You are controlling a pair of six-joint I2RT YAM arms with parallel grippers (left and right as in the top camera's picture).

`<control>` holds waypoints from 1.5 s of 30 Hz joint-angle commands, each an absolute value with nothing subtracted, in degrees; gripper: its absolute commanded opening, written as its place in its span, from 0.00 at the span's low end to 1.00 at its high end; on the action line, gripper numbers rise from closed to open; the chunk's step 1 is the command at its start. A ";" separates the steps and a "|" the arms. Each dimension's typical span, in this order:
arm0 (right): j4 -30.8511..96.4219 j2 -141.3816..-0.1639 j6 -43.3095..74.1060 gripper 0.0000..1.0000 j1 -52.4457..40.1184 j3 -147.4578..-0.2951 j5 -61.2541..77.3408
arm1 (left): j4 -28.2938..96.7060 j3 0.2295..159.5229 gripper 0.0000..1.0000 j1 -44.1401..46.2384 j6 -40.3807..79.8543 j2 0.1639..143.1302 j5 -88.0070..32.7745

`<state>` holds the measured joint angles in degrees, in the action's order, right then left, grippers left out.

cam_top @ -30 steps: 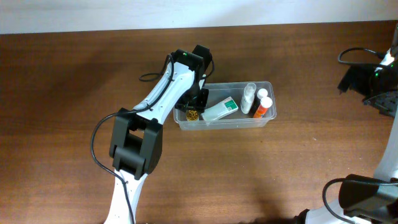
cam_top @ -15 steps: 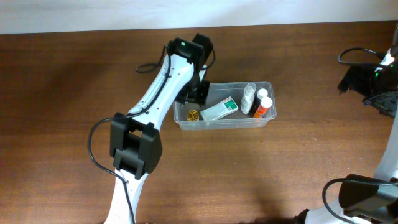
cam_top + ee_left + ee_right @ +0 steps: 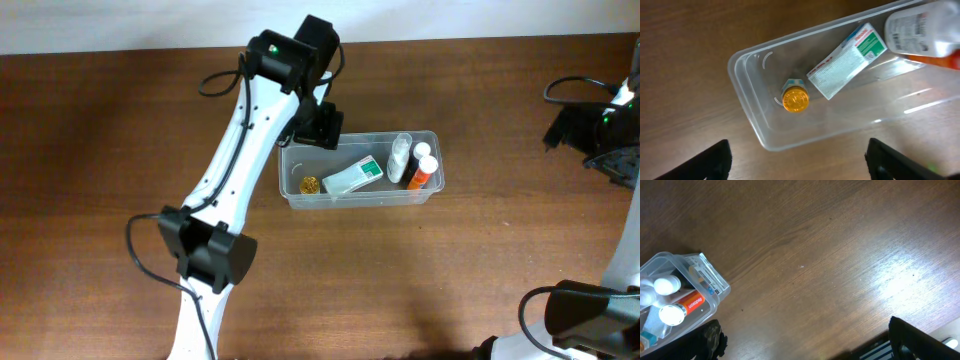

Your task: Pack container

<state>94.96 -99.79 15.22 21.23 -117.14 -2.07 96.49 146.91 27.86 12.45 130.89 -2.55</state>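
The container (image 3: pixel 365 200) sits midway between the left and right edges of the bench (image 3: pixel 120 150), nearer the far edge. It holds a gold-capped jar (image 3: pixel 310 185), a green-and-white box (image 3: pixel 354 176), a white-capped clear bottle (image 3: pixel 400 155) and an orange bottle (image 3: pixel 424 173). The left tool (image 3: pixel 797 155), down at the jar a second ago, now hangs released and empty above the container's left end, suggesting that item is packed. The right tool (image 3: pixel 805 345) waits spread open near the right edge.

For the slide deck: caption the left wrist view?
Left fingers open above the container, which holds a gold-capped jar, a white-green box and bottles.
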 commanded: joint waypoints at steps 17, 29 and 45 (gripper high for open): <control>94.94 -98.52 15.73 0.98 21.41 -117.19 -2.13 | 96.71 119.94 0.99 28.03 11.33 94.52 -1.67; 94.94 -98.52 15.73 0.98 21.41 -117.19 -2.13 | 96.49 113.58 0.99 28.03 13.96 74.65 -1.69; 94.94 -98.52 15.75 0.98 21.41 -117.19 -2.13 | 69.21 76.88 1.00 28.03 17.32 38.79 -5.54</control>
<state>94.94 -99.81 15.25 21.23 -117.14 -2.09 74.56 85.76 27.86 16.53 44.10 -2.92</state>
